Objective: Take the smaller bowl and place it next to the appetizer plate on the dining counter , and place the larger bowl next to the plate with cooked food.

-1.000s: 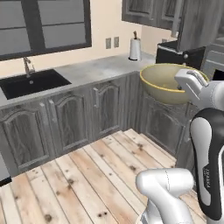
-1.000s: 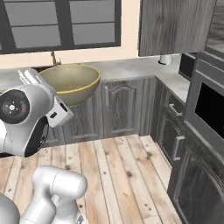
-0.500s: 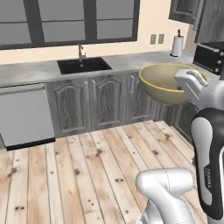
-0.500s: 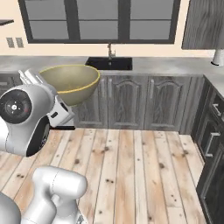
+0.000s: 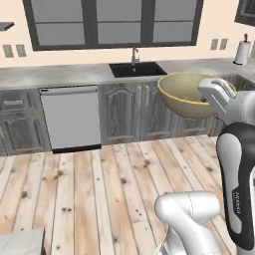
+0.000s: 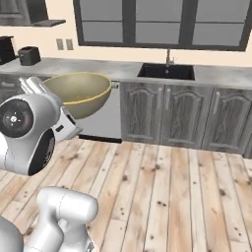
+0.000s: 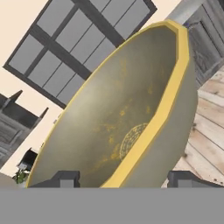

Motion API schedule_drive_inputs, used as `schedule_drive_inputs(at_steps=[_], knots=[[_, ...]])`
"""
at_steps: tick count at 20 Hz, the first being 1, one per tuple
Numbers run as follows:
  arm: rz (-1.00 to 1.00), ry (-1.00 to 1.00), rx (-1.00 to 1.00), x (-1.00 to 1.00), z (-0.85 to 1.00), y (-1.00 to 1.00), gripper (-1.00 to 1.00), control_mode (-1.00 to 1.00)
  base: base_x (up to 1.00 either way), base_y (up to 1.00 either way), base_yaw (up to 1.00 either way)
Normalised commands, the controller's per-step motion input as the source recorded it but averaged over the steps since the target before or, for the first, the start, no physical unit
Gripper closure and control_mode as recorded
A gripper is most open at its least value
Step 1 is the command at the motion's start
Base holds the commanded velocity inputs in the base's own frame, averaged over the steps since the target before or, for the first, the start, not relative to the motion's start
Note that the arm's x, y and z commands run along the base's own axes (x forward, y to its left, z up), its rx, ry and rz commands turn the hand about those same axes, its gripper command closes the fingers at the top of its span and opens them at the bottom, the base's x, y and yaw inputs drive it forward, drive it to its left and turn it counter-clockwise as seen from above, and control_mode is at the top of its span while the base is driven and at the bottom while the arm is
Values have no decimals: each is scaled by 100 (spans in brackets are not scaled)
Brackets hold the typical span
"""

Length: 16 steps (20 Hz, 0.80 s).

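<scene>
Swung left with base: sink (image 5: pixel 136 69) and dishwasher (image 5: pixel 69 118) ahead. Pincer (image 7: pixel 124 178) spread wide, 2 fingers straddling rim of deep, pale yellowish-tan glazed bowl (image 5: pixel 188 94), held aloft.

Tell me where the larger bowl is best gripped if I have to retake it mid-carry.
Grip the larger bowl at its rim, one finger inside the wall and one outside, as the hand does now. The bowl is too deep and wide to span across, but its thin wall fits between the fingers. Come from the side nearest the arm, with the opening kept upward.
</scene>
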Motion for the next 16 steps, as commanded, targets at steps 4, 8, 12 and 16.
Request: schedule_drive_inputs(at_steps=[4,8,12,16], knots=[[0,0,0,0,0,0,100,100,-68,39,37],[0,0,0,0,0,0,100,100,-97,30,33],[0,0,0,0,0,0,100,100,-100,28,29],[0,0,0,0,0,0,100,100,-100,26,21]])
